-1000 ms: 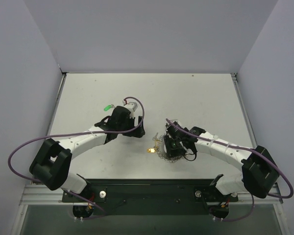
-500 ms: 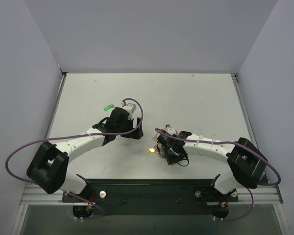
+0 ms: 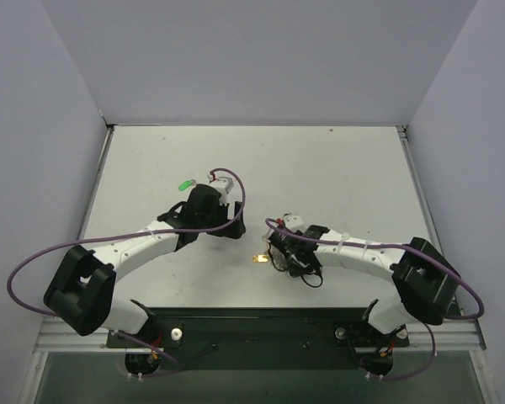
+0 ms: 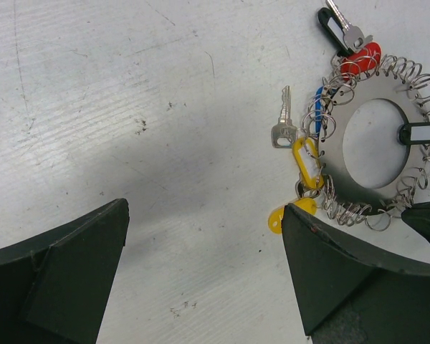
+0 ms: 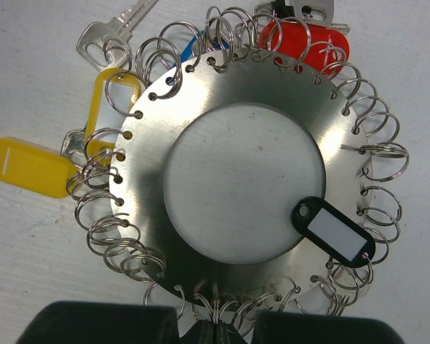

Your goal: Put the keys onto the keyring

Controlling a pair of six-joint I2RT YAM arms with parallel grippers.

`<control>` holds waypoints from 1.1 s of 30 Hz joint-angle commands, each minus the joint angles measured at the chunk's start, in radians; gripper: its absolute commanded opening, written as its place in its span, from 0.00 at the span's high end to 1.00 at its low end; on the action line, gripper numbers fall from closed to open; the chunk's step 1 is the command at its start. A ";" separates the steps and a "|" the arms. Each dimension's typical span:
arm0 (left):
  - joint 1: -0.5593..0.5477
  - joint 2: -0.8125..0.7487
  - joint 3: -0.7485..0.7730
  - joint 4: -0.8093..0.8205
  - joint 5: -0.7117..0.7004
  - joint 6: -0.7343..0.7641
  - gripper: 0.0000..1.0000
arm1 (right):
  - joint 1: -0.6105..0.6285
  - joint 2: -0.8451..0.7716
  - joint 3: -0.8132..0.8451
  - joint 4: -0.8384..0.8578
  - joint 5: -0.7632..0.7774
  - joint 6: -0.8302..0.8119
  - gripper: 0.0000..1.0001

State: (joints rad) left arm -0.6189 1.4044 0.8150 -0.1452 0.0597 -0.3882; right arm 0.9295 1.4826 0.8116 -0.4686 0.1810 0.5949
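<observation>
Near the table's front edge, the right gripper is clenched on a wire loop at the rim of the keyring. The keyring lies flat, with a yellow-headed key and a red-headed key on its loops. Farther back, the left gripper has its fingers spread wide, grasping nothing, and beyond its wrist a green key lies alone.
</observation>
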 commanded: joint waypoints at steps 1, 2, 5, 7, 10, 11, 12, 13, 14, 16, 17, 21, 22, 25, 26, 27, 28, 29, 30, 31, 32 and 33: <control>0.005 -0.028 0.000 0.006 -0.009 0.008 0.02 | 0.011 -0.057 0.027 -0.036 0.049 -0.015 1.00; 0.005 -0.030 0.000 0.006 -0.009 0.008 0.03 | 0.011 -0.067 0.031 -0.036 0.052 -0.020 1.00; 0.005 -0.041 -0.005 0.006 -0.012 0.008 0.02 | 0.012 -0.111 0.040 -0.036 0.057 -0.044 1.00; 0.005 -0.057 -0.010 0.006 -0.021 0.008 0.03 | 0.012 -0.143 0.060 -0.031 0.058 -0.079 1.00; 0.005 -0.099 -0.017 0.007 -0.040 0.015 0.02 | 0.012 -0.177 0.100 -0.031 0.060 -0.121 1.00; 0.007 -0.111 -0.019 0.009 -0.041 0.018 0.03 | 0.011 -0.185 0.109 -0.033 0.061 -0.148 1.00; 0.005 -0.140 -0.022 0.012 -0.043 0.021 0.03 | 0.011 -0.192 0.119 -0.033 0.066 -0.158 1.00; 0.007 -0.157 -0.031 0.018 -0.043 0.028 0.03 | 0.011 -0.208 0.138 -0.033 0.067 -0.167 1.00; 0.007 -0.174 -0.039 0.022 -0.043 0.029 0.03 | 0.009 -0.217 0.146 -0.031 0.069 -0.178 1.00; 0.005 -0.228 -0.056 0.051 -0.037 0.037 0.03 | 0.009 -0.243 0.162 -0.028 0.068 -0.196 1.00; 0.007 -0.248 -0.080 0.067 -0.017 0.038 0.03 | 0.011 -0.254 0.164 -0.022 0.061 -0.202 1.00; 0.007 -0.365 -0.146 0.184 0.034 0.044 0.03 | 0.006 -0.339 0.153 0.042 -0.011 -0.268 1.00; 0.007 -0.384 -0.158 0.200 0.046 0.048 0.02 | 0.006 -0.358 0.147 0.056 -0.032 -0.280 1.00; 0.008 -0.456 -0.185 0.254 0.129 0.080 0.04 | -0.001 -0.422 0.132 0.114 -0.135 -0.340 1.00; 0.008 -0.473 -0.186 0.265 0.175 0.087 0.05 | -0.004 -0.435 0.133 0.122 -0.165 -0.355 1.00; 0.008 -0.499 -0.188 0.285 0.201 0.103 0.05 | -0.008 -0.453 0.136 0.134 -0.213 -0.374 1.00; 0.008 -0.512 -0.188 0.295 0.233 0.110 0.06 | -0.011 -0.461 0.141 0.140 -0.236 -0.403 1.00; 0.008 -0.519 -0.186 0.306 0.302 0.118 0.08 | -0.011 -0.467 0.146 0.142 -0.251 -0.418 1.00; 0.008 -0.531 -0.178 0.320 0.333 0.130 0.09 | -0.018 -0.472 0.158 0.145 -0.293 -0.431 1.00; 0.008 -0.535 -0.172 0.328 0.371 0.137 0.10 | -0.021 -0.473 0.164 0.145 -0.317 -0.441 1.00; 0.008 -0.535 -0.165 0.332 0.441 0.143 0.13 | -0.024 -0.473 0.172 0.143 -0.336 -0.464 1.00; 0.008 -0.532 -0.157 0.334 0.474 0.144 0.14 | -0.026 -0.475 0.182 0.146 -0.354 -0.474 1.00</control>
State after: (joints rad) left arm -0.6136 0.8867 0.6231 0.0879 0.3111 -0.2928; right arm 0.9176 1.0210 0.9409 -0.3737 -0.0483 0.2146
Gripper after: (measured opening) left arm 0.879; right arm 0.038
